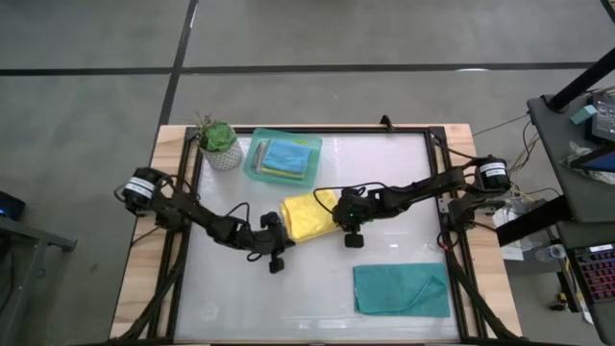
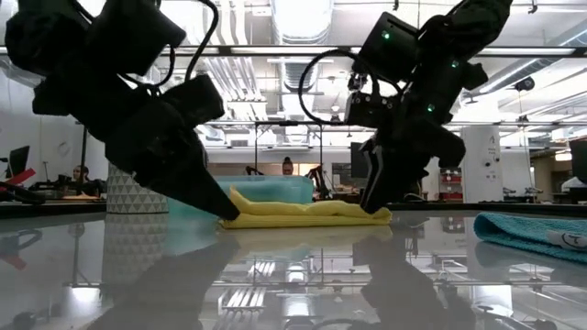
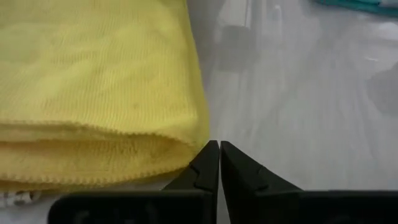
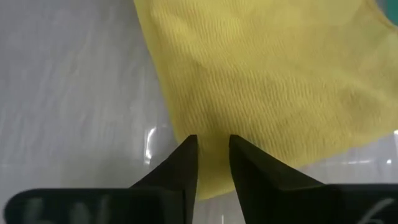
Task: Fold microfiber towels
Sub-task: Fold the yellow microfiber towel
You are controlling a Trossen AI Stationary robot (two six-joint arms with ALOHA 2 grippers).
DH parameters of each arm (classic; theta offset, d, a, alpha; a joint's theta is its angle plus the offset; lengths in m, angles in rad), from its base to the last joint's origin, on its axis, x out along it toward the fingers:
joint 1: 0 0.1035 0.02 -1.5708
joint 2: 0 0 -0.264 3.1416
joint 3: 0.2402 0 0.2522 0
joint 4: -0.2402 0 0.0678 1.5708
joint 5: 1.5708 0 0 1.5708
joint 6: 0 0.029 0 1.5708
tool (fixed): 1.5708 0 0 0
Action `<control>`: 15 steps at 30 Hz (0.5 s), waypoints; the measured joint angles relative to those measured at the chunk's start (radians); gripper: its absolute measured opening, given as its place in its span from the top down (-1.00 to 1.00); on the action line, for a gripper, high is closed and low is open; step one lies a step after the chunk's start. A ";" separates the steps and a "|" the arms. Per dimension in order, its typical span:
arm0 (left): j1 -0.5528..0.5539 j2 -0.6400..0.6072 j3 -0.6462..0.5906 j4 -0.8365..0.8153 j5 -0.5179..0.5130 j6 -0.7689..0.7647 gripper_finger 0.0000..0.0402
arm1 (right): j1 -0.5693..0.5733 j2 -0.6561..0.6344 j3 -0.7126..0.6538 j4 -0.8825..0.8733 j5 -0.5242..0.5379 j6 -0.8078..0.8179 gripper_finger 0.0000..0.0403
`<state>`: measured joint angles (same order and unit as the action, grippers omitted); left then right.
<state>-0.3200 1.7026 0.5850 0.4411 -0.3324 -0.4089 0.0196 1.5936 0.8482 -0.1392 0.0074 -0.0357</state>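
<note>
A folded yellow towel (image 1: 307, 216) lies near the middle of the glossy white desk (image 1: 384, 183), with both arms reaching in to it from opposite sides. The left end effector (image 3: 219, 146) sits at the towel's near-left corner; its two dark fingers are pressed tight together with their tips just beside the folded edge, and no cloth shows between them. In the low view that end effector (image 2: 225, 213) slants down so that its point meets the desk right at the towel's end. The right end effector (image 4: 212, 142) is at the towel's opposite edge, its fingers a narrow gap apart and straddling the yellow hem, with cloth visible between the tips; whether they actually clamp it cannot be told. In the overhead view it (image 1: 352, 219) covers the towel's right side.

Behind the towel, toward the far edge of the desk, stands a translucent mint-green tray (image 1: 254, 163) holding a stack of folded cloths, a light blue one (image 1: 290, 156) on top and lime green showing at its edge. Just left of the tray is a small potted plant (image 1: 217, 142) in a pale patterned pot. Neither touches the yellow towel, and nothing lies between it and either arm. A teal towel (image 1: 402, 288) lies spread and slightly rumpled at the near-right corner of the desk, well apart from both end effectors; its edge (image 2: 537, 236) shows at the right of the low view. Beyond the desk, people sit at workstations in the room.
</note>
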 joint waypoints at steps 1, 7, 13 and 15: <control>0.000 0.010 0.000 0.002 -0.002 0.000 1.00 | 0.000 0.000 0.000 0.002 0.000 0.000 0.63; 0.007 0.049 0.003 0.015 -0.017 -0.037 1.00 | 0.000 0.000 0.000 0.000 0.012 0.007 0.85; 0.008 0.027 -0.005 -0.052 -0.014 -0.057 1.00 | 0.000 -0.008 0.000 -0.048 0.020 -0.004 0.96; 0.009 0.012 -0.008 -0.084 -0.007 -0.057 1.00 | 0.000 -0.017 0.005 -0.080 0.021 -0.007 0.96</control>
<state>-0.3115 1.7151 0.5773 0.3568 -0.3394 -0.4664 0.0196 1.5762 0.8528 -0.2188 0.0285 -0.0427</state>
